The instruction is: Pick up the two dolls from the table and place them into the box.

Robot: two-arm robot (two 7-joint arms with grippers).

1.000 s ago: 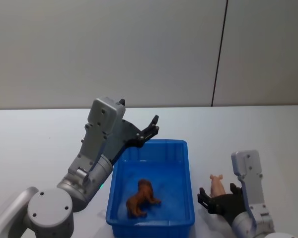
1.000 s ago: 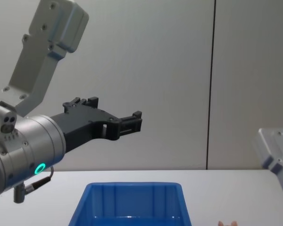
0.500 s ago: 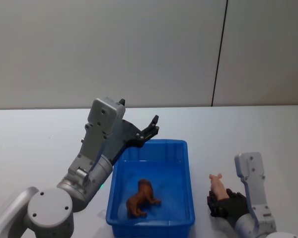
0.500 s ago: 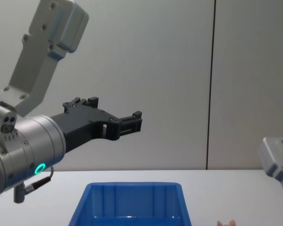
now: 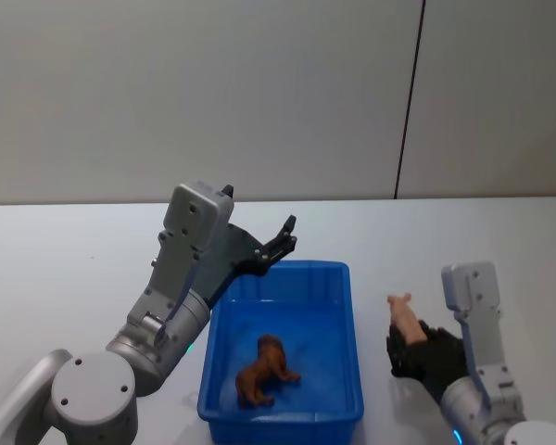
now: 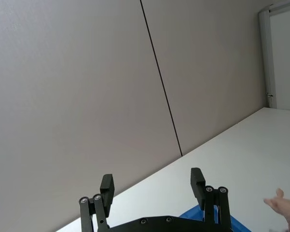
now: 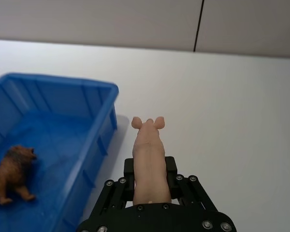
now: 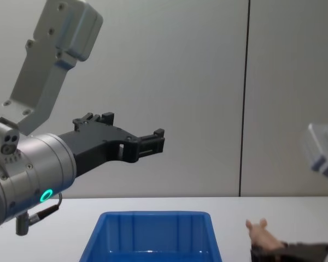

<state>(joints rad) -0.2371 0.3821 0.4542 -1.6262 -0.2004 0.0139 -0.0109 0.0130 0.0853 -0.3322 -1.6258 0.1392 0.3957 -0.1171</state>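
Beside the box (image 7: 105,119), right gripper (image 7: 150,170) clasps pig (image 7: 148,144); left gripper (image 5: 288,235) hovers

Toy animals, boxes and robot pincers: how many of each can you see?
Toy animals: 2, the brown lion in the blue box and the pink pig held up by the right pincer
Boxes: 1
Pincers: 2, counting the open left pincer
Total: 5

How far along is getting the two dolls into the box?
Done: the lion lies inside the box. In hand: the right hand is shut on the pig, beside the box. Left: carry the pig over and release it. The left hand hovers open above the box.
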